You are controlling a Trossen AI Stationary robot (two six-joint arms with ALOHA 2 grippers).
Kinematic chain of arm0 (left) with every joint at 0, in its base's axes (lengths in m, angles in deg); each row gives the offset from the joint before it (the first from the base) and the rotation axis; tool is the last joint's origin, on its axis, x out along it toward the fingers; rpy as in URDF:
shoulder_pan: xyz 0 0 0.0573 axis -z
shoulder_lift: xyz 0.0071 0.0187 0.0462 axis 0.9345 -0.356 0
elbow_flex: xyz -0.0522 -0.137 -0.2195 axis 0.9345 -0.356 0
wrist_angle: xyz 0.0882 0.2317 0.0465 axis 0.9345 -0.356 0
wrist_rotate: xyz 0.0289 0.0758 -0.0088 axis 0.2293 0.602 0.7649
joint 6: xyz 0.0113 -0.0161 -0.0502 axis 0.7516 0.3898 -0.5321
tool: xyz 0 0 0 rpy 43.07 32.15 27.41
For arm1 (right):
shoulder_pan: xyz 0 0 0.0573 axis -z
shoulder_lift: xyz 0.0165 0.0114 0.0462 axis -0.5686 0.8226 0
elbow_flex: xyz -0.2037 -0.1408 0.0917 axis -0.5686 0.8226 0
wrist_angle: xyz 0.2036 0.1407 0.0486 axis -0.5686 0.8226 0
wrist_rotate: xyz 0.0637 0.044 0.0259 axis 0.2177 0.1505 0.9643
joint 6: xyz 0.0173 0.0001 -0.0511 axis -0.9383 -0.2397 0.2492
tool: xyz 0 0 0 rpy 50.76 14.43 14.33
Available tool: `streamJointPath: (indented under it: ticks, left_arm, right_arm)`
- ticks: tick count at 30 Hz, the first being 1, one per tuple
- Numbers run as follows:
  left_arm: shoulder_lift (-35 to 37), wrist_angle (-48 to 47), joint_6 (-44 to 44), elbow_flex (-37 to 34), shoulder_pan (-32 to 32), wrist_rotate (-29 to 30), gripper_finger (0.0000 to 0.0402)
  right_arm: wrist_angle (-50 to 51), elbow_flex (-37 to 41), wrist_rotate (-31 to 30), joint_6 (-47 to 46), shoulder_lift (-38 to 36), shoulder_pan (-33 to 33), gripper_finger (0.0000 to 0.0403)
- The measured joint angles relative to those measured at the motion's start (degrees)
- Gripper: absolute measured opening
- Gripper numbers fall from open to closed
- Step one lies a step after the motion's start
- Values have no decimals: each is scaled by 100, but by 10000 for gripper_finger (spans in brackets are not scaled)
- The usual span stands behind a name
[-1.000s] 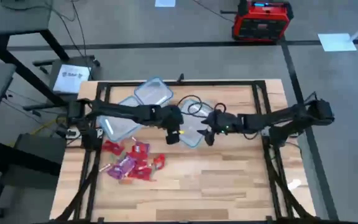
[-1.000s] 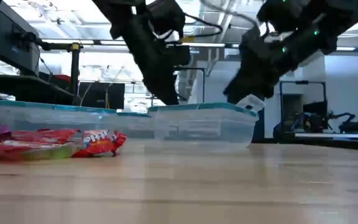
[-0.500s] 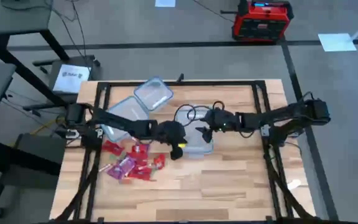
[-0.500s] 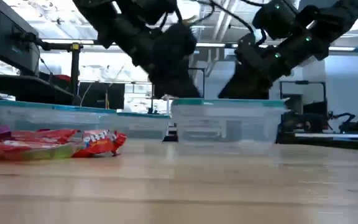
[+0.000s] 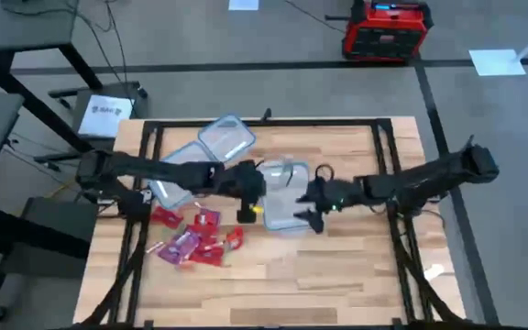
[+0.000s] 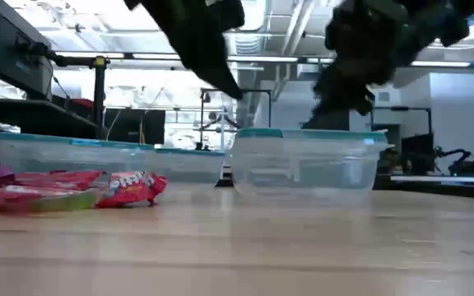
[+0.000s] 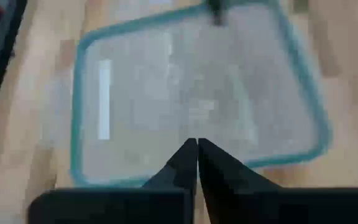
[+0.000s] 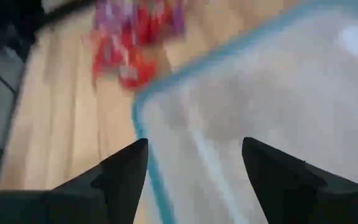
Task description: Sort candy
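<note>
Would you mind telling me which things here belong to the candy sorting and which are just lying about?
Belongs to the job:
- candy
- clear tubs: middle one, two at the back left
- left gripper, shut
- right gripper, open

Just lying about:
- red box on the floor
- papers on the floor

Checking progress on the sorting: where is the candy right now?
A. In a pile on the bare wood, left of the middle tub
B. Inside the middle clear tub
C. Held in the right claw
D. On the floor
A: the candy lies heaped on the wooden table, left of the empty middle tub.
</note>
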Motion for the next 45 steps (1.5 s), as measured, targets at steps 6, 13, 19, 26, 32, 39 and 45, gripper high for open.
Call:
streamJointPath:
  ticks: [6,13,19,26,32,39,45]
  left_arm:
    - [-773,93,-424,1,-223,-218,0]
    - [-1076,264,-1673,24,328,-142,0]
    - [-1087,1008,-2146,153,790,-349,0]
    - [-1081,-130,-1473,1070,835,-203,0]
    - [-1085,-215,-1069,940,809,-182,0]
    - [-1514,545,-896,470,339,-209,0]
    - [-1685,672,-508,486,-2,-485,0]
  right_arm:
    - [-193,-35,-83,13,468,78,249]
    - [531,-69,33,747,109,648,249]
    - [1162,-413,-201,1046,-284,1378,249]
    - [2342,-1092,-133,385,-1179,788,249]
    - [1809,-367,-341,-1671,-1433,-1123,249]
    - [-1983,1577,-903,-3175,-714,-1866,249]
    - [-3222,2516,-973,-2780,-243,-1199,249]
